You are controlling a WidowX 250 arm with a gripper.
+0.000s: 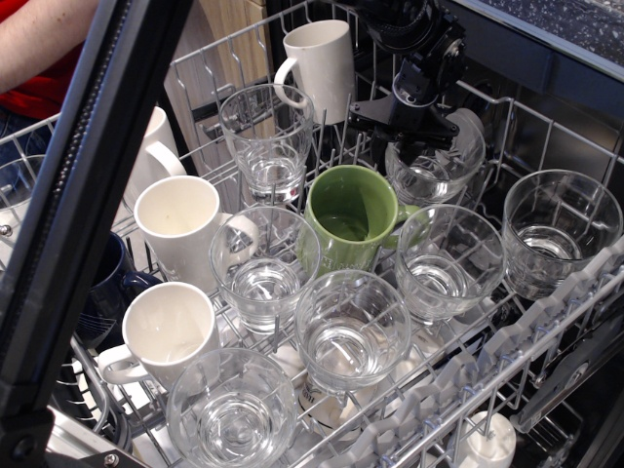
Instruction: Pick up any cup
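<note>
The cup [434,166], a clear handleless glass, is seen directly under the end effector [408,125], in the back row of the dishwasher rack [546,292]. It is not lifted: its base sits among the rack tines. Judged from this, the task is at the approach or grasp stage; closing, if not made, and lifting are left. The black end effector is lowered at the cup's near rim, but whether its fingers are spread or pinched on the glass wall cannot be told, since the body hides them.

Containers, left to right relative to the end effector:
- Far left and below: a dark blue mug [102,292], partly hidden by a black bar [88,205] crossing the view.
- Left and below: three white mugs [180,219], appearing empty.
- Left and nearest the camera: a clear glass [232,414], empty.
- Left: two more clear glasses [265,136], upright, nothing visible inside.
- Just left and behind: a white mug with handle [317,58].
- Just below and left: the green mug [349,219], empty, beside the cup.
- Below: two clear glasses [351,327], empty.
- Right and below: one clear glass [558,229], empty.
</note>
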